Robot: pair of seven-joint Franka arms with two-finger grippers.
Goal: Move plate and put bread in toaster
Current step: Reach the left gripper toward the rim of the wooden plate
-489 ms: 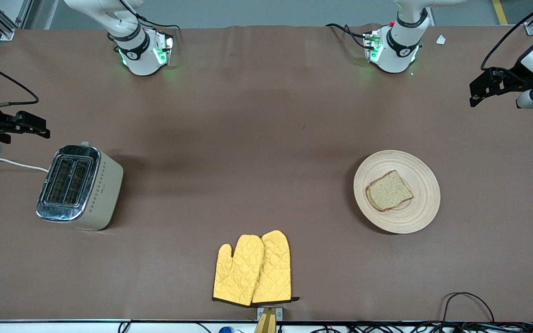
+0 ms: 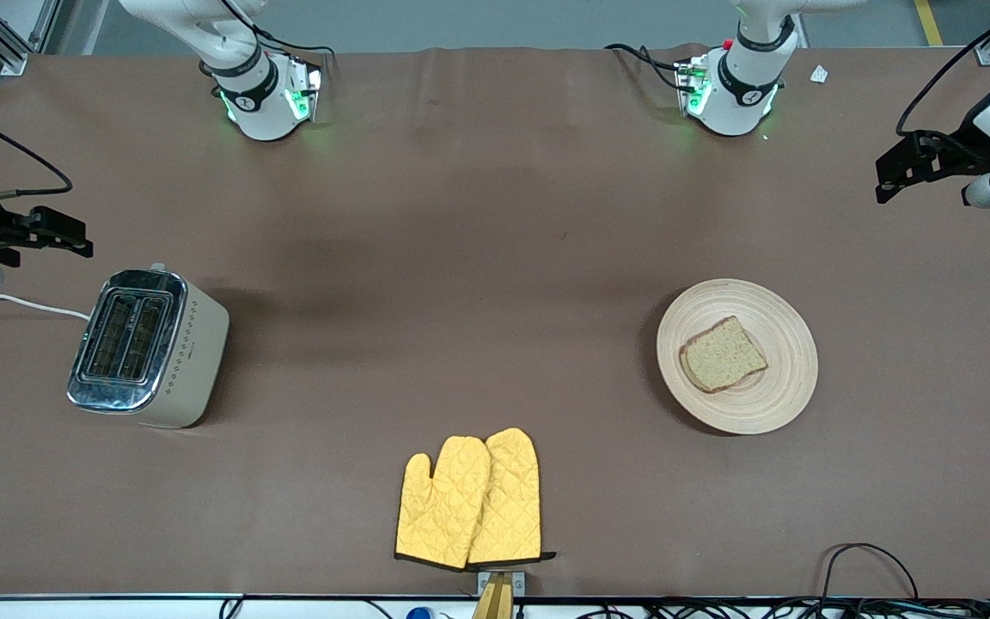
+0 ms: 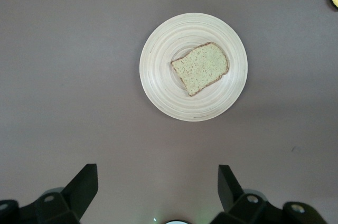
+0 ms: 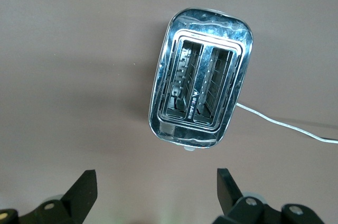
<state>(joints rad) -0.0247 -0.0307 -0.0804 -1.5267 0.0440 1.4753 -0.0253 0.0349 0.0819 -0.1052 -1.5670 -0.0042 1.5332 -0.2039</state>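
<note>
Front view: bread [image 2: 724,354] flat on plate [image 2: 783,378], toward left arm's end of table [image 2: 478,258]. Toaster [image 2: 148,347] upright toward right arm's end; yellow mitts [image 2: 469,500] between, nearer camera than plate.

Left wrist view: left claw [image 3: 156,192] spread wide, empty, high up in the air, well away from plate.

Right wrist view: right claw [image 4: 156,192] wide open, empty, high up, well clear of toaster [image 4: 200,97], both slots bare.

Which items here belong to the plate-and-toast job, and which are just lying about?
Part of the job:
- plate, toward the left arm's end of the table
- bread, lying on the plate
- toaster, toward the right arm's end, both slots empty

Lying about:
- yellow oven mitts, nearest the front camera
- white cord beside the toaster
</note>
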